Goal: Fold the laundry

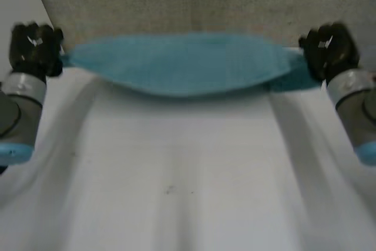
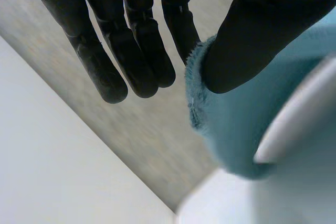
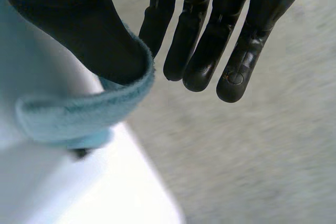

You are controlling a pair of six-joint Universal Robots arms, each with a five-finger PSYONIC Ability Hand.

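Teal towel (image 1: 182, 66), soft, light and limp, sags along the table (image 1: 176, 174) at twelve o'clock, its end corners, the likeliest holds, pinched by left hand (image 1: 34, 48) at ten and right hand (image 1: 329, 51) at two.

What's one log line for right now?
left hand: pinching blue towel end | right hand: pinching other end | towel: spread between hands

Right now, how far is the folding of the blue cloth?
Done: both ends of the blue cloth are gripped. In hand: the left robot hand and right robot hand each pinch one end under the thumb, stretching it along the far edge of the white table. Left: no finished fold is visible, so folding remains.
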